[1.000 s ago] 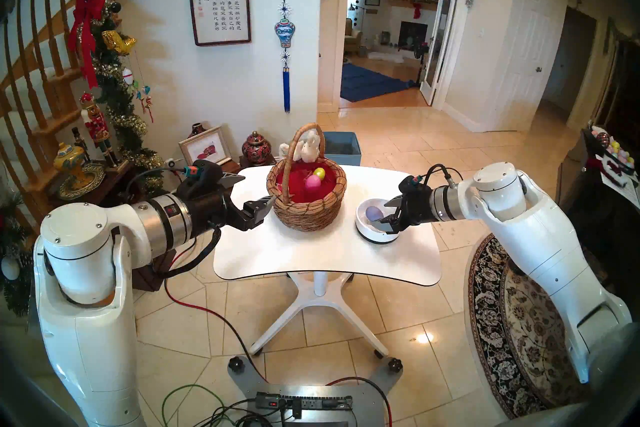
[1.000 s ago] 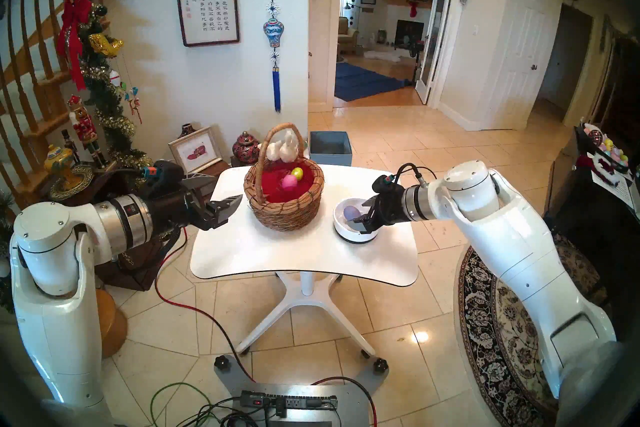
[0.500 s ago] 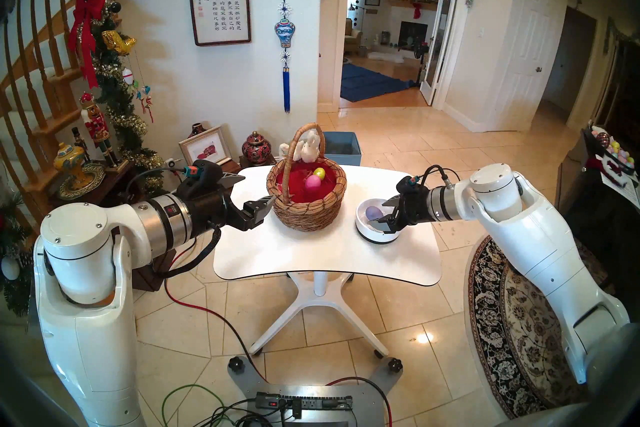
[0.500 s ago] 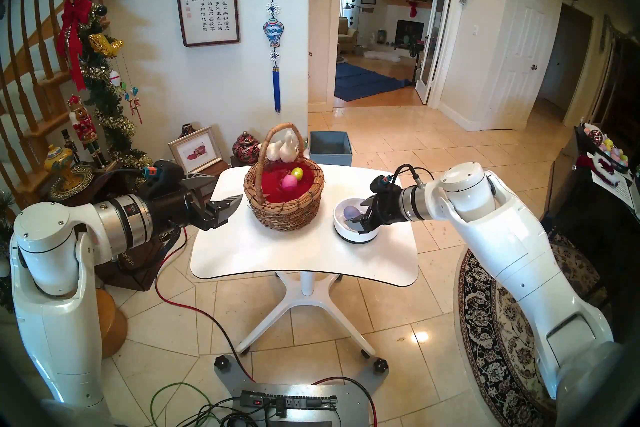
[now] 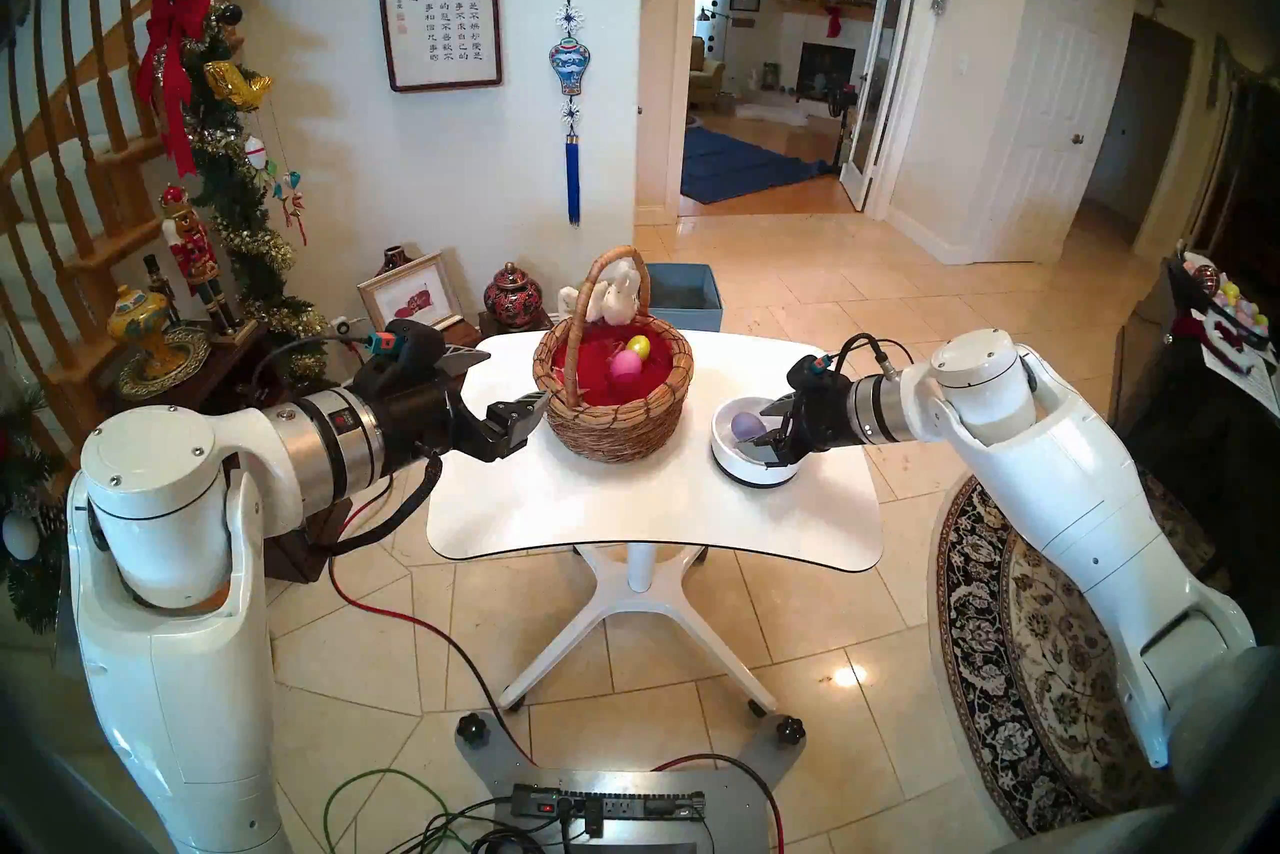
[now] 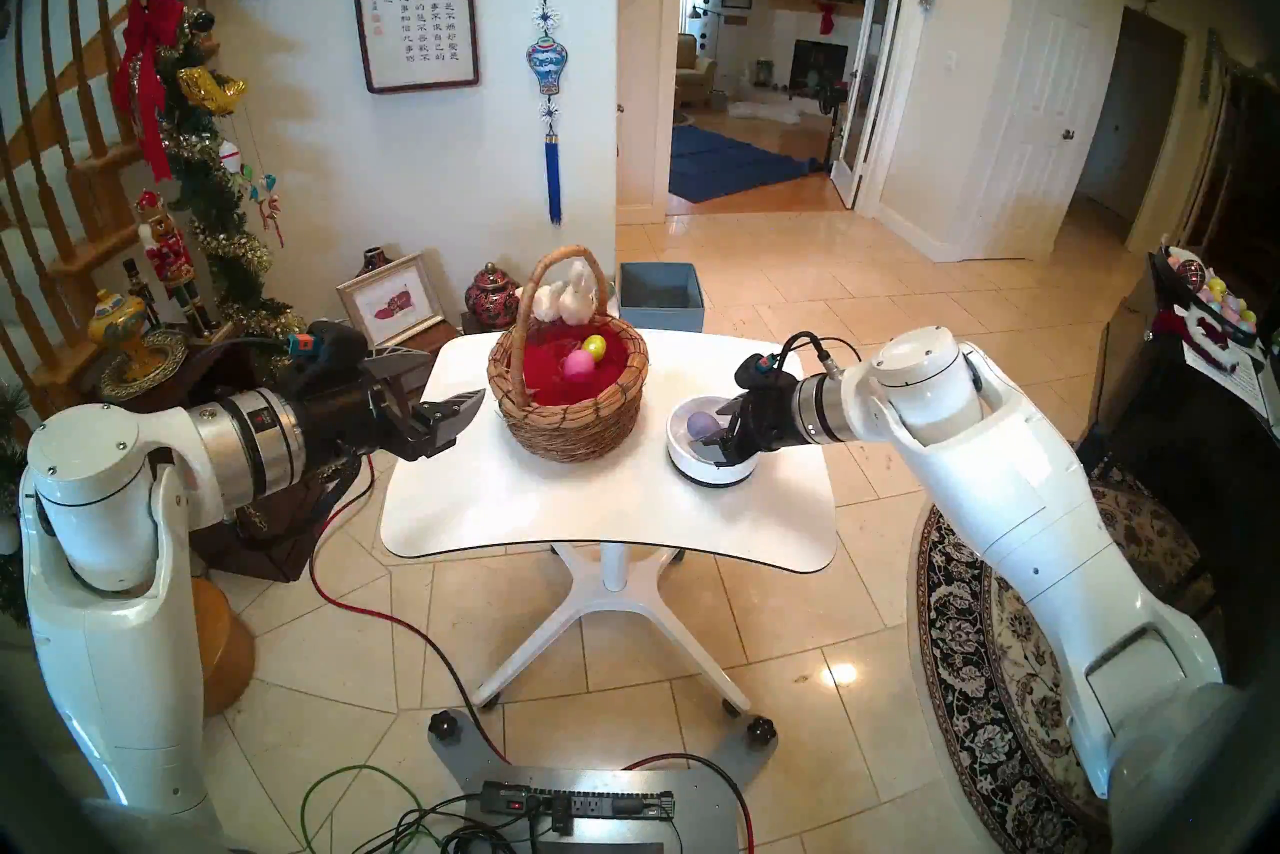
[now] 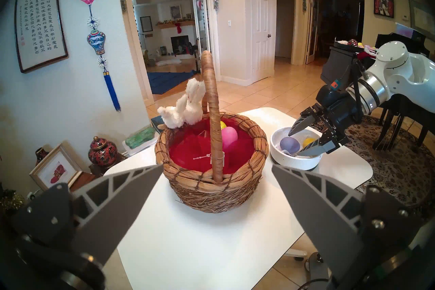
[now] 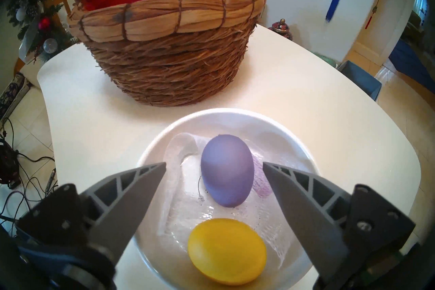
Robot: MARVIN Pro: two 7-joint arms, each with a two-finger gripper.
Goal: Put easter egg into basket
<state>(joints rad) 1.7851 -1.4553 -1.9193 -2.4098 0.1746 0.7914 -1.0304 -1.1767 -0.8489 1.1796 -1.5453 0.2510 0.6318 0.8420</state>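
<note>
Right pincer (image 8: 214, 166) has edged deeper into the white bowl (image 8: 294, 141), fingers spread, empty; purple egg (image 8: 227, 169) lies between its tips, ready for grasping.

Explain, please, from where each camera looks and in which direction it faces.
Head stereo left: high on the head, looking down at the white table; both arms show, basket at centre.
Head stereo right: nearly the same picture, slightly shifted.
Left wrist: beside the table, facing the basket; the open left tool shows, with the right arm beyond.
Right wrist: above the white bowl, looking down past the open right tool at the purple egg and yellow egg.
Shared: both wrist views show basket and bowl.
</note>
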